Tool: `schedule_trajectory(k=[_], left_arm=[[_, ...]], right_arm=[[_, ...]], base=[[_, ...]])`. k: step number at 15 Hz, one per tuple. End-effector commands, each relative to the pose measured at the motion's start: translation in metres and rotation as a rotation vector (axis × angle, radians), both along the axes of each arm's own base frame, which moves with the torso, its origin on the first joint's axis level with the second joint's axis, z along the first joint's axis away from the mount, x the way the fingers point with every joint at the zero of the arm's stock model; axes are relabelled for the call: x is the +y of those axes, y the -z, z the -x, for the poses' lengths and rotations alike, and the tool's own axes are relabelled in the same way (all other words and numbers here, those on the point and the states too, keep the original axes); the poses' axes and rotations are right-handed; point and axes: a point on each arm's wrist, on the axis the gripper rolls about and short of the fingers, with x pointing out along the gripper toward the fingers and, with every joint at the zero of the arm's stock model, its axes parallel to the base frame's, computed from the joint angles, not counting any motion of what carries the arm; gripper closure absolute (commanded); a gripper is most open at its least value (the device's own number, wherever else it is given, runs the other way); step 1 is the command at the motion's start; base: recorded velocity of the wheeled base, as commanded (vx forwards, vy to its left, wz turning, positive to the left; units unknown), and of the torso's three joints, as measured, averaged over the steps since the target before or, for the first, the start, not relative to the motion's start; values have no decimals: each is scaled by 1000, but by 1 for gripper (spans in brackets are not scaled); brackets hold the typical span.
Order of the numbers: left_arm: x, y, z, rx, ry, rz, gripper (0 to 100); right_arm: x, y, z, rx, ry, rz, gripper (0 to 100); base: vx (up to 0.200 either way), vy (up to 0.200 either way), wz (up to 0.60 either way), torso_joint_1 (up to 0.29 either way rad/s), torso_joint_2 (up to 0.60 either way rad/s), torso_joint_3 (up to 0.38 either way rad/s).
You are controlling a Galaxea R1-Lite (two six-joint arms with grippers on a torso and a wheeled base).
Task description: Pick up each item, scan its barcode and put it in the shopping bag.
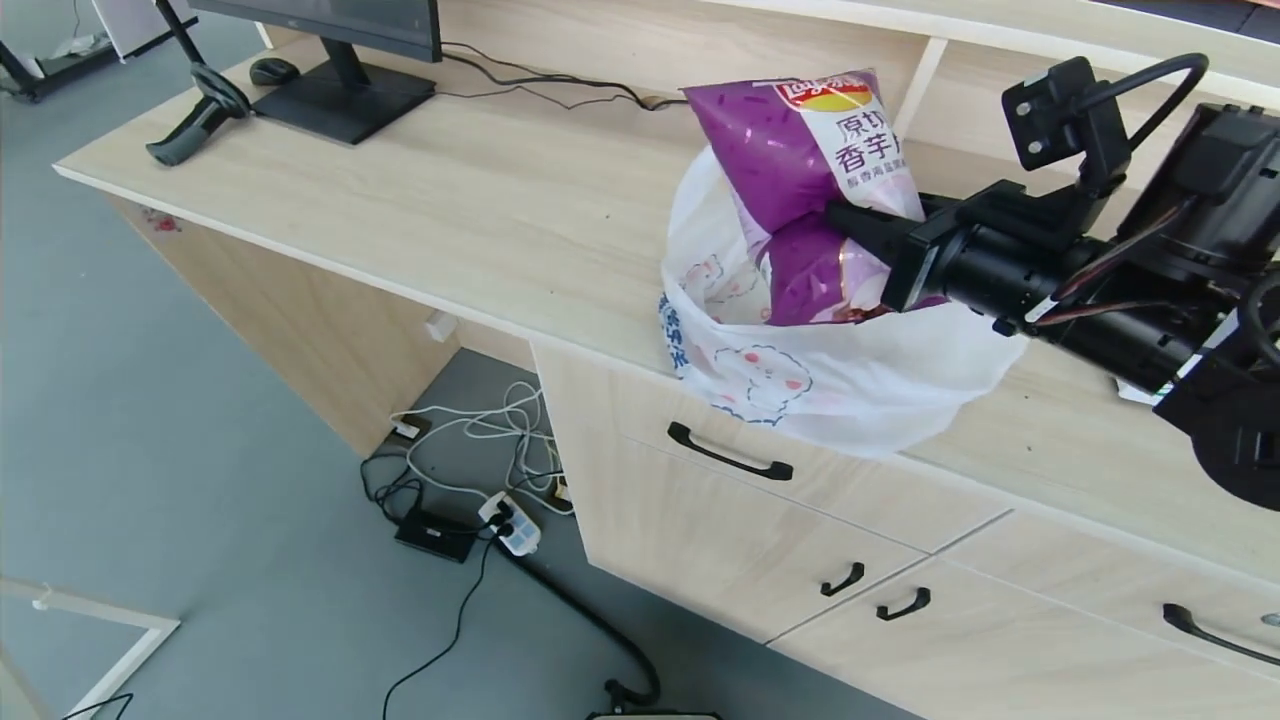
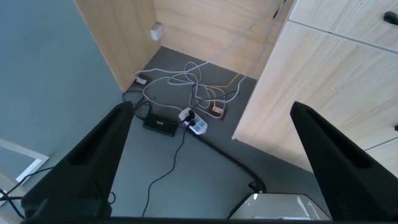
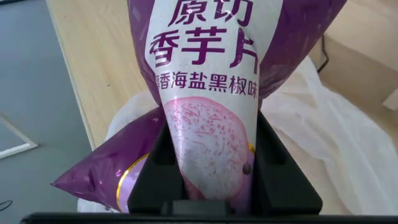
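Right at the front edge of the tabletop [image 1: 450,210] sits the white shopping bag [image 1: 800,385], with its belly sagging over the edge just above a drawer handle [image 1: 730,452]. The purple chip bag [image 1: 800,150] is halfway into it. Its long axis is roughly upright with a bit of a lean, the printed top end pokes up above the shopping bag's rim, and the bottom end is down inside the mouth.

The right pincer [image 1: 850,225] comes in from the shopping bag's right and is clamped on the chip bag's waist, crumpling it there. In the right wrist view the black fingers [image 3: 158,168] squeeze the pack from both sides. Can't tell if anything else is in the shopping bag, since the chips block the opening.

Well to the left of the shopping bag there's a monitor stand [image 1: 340,100], a mouse [image 1: 273,70] and a black handheld scanner [image 1: 195,115] lying near the edge. Loose cables [image 1: 560,95] run along the back.

The left pincer [image 2: 211,109] hangs lower than the shopping bag, fingers spread wide apart, with floor and a power strip [image 2: 198,127] showing between them.
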Motion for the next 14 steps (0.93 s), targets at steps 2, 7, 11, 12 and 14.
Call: schedule_trajectory(k=[2,7,11,12,14], left_arm=[[0,0,0,0,-1,-2,0],[0,0,0,0,-1,0,0],[0,0,0,0,1,-3,0],[0,0,0,0,-1,-8,0],[0,0,0,0,-1,-13,0]], right_arm=[[-6,5,19,90,-1,-36,100],[-8,12,23,273,11,72,100],[8,-1,-18,255,19,111,100],[12,-6,-26,236,19,103,100],[14,-1,-33,248,22,108,100]], base=[[0,0,0,0,0,0],[0,0,0,0,0,0],[0,0,0,0,0,0],[0,0,0,0,0,0],[0,0,0,0,0,0]])
